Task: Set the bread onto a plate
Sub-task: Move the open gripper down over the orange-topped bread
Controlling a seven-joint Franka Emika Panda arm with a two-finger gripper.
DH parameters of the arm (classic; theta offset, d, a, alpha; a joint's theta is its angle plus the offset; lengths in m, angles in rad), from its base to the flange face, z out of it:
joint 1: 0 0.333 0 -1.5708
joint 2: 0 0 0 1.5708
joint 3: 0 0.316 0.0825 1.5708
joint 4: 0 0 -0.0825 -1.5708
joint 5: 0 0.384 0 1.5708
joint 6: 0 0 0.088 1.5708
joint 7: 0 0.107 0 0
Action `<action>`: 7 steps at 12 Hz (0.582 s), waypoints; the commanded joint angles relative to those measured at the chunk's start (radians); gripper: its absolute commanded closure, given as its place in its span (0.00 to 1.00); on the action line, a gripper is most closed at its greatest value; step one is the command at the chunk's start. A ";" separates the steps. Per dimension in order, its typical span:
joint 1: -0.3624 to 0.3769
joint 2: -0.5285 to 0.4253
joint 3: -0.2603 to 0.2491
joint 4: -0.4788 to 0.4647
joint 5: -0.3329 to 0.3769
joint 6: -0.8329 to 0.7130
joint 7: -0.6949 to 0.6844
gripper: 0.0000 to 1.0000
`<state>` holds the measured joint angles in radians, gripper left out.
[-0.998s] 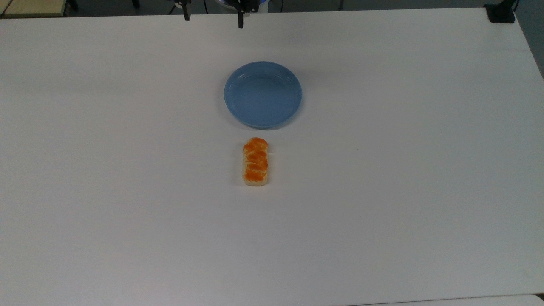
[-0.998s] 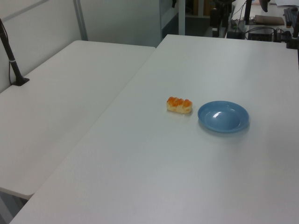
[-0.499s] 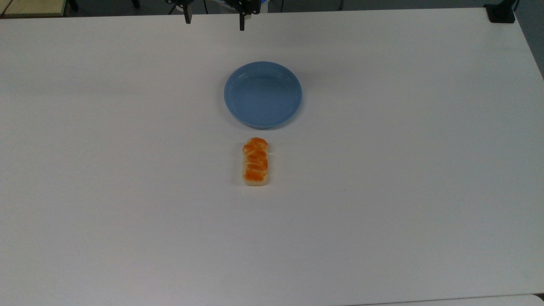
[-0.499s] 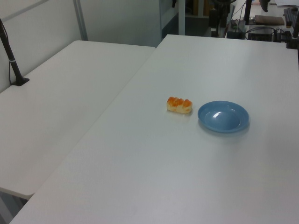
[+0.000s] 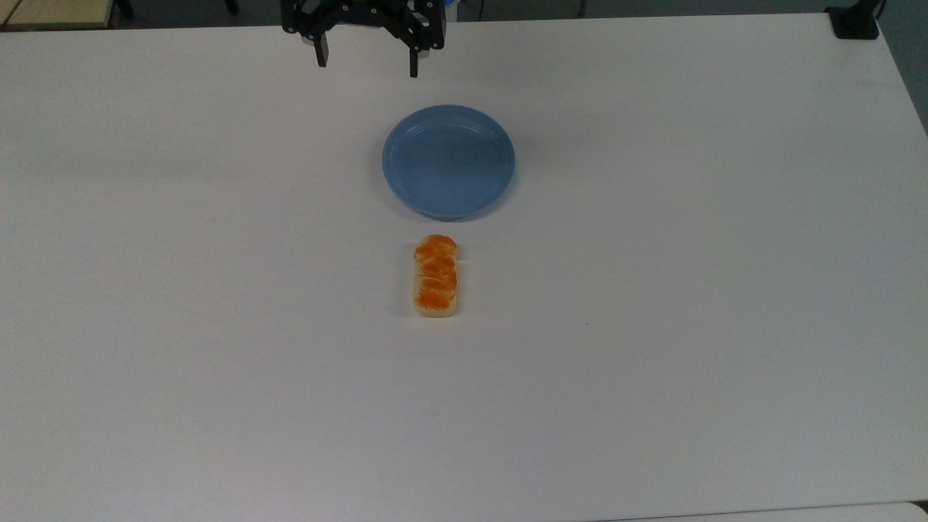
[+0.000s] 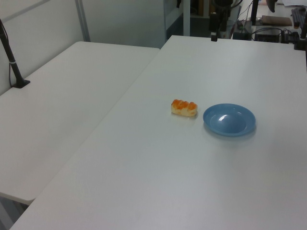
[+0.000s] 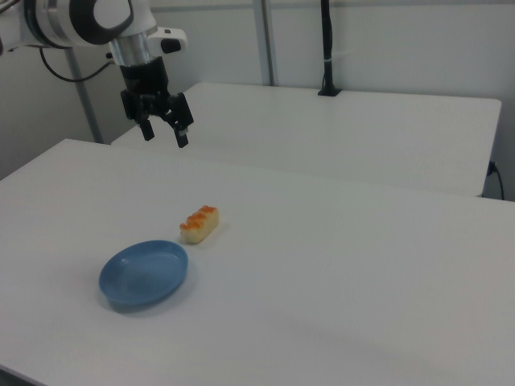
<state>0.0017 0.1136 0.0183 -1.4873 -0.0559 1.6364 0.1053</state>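
Hovering my hand (image 5: 366,64) over the far edge of the white tabletop (image 5: 652,290) in the top view, fingers spread wide apart with nothing between them. The plate (image 5: 449,161), light blue and round, sits just below my hand in the top view, a bit toward the top view's right. The bread (image 5: 435,276) lies flat on the tabletop just below the plate, near it but not touching, long axis pointing at the plate, orange glazed top facing up, pale sides showing at its lower end.

Left view: bread (image 6: 184,108) lies just beside the plate (image 6: 229,120) on the left view's left, a small gap between them. Plate is empty. Tabletop (image 6: 144,182) is bare around both. A dark vertical piece at the far edge near the top is probably my hand, hard to tell. A second white table (image 6: 57,110) stands alongside on the left view's left, with a black post (image 6: 12,60) on it.

Right view: my hand (image 7: 164,130) hangs in the air above the tabletop (image 7: 362,281), fingers pointing down and held apart, holding nothing. My white arm (image 7: 96,20) comes in from the right view's upper left. Bread (image 7: 199,224) lies on the tabletop well below my hand, just up and right of the plate (image 7: 144,273) in the right view, close to its rim.
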 commanded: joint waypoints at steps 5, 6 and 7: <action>0.000 0.073 -0.003 -0.019 0.002 0.123 -0.021 0.00; 0.004 0.098 -0.003 -0.021 0.002 0.153 -0.022 0.00; 0.007 0.127 -0.001 -0.019 0.002 0.183 -0.021 0.00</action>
<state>0.0011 0.1999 0.0173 -1.4952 -0.0559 1.7510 0.1040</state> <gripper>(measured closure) 0.000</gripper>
